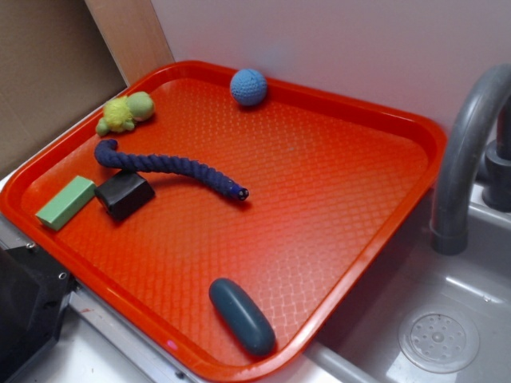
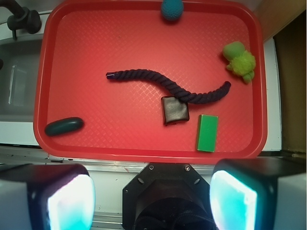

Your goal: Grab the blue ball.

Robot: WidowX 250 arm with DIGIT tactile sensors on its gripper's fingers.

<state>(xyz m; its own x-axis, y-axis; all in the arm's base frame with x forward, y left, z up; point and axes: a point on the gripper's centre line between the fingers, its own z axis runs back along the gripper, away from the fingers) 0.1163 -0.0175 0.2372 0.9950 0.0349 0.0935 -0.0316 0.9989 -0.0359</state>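
Blue ball (image 1: 248,86) round, no long axis, at tray (image 1: 351,199) rim; gripper (image 2: 152,199) wide, empty

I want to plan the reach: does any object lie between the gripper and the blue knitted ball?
Yes. The gripper sits open at the near rim of the red tray; the blue knitted ball is at the far rim. The navy braided rope and black block lie between them.

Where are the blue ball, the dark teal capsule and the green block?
blue ball (image 1: 248,86): exterior view, centre of its knitted face, at the tray's far rim.
dark teal capsule (image 1: 242,316): exterior view, middle of its smooth body, near the tray's front rim.
green block (image 2: 207,132): wrist view, centre of its top face.
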